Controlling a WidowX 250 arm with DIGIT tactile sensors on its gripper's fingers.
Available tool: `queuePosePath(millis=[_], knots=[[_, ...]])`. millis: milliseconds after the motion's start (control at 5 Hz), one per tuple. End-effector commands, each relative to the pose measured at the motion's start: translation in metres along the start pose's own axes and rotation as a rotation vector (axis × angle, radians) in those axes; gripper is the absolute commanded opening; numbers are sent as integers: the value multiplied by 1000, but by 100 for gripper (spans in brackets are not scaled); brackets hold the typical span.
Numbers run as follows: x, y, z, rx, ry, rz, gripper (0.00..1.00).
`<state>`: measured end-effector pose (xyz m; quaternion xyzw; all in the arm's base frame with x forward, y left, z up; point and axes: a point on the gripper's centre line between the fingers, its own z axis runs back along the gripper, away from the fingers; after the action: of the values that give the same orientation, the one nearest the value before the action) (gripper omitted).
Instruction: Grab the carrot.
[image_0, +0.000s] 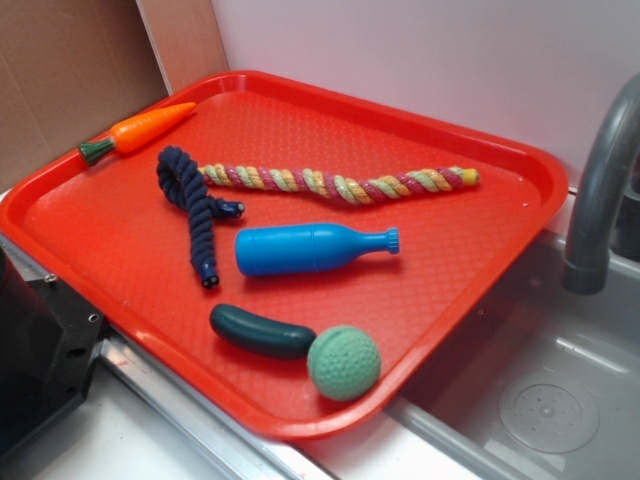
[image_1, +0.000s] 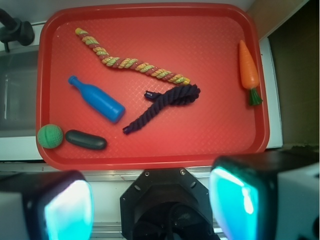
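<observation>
Orange carrot (image_1: 248, 66) is lying ungrasped at the red tray's (image_1: 150, 155) two o'clock edge; end effector (image_1: 150, 205) is hovering wide open, empty, approach pending.

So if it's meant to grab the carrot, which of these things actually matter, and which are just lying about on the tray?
Part of the job:
- carrot, by the tray's edge
- hand, open, hanging off the tray's near side, nothing in it

Just lying about:
- blue bottle
- striped rope
- dark blue rope
- dark green cucumber toy
- green ball
- red tray, which holds them all
</observation>
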<state>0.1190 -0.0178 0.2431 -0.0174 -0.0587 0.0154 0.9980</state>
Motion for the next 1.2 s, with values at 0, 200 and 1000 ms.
queuePosePath(millis=[0,200,1000], knots=[[0,0,0,0,0,0,100],[31,46,-47,34,16,23,100],[74,102,-127,57,0,-130,100]])
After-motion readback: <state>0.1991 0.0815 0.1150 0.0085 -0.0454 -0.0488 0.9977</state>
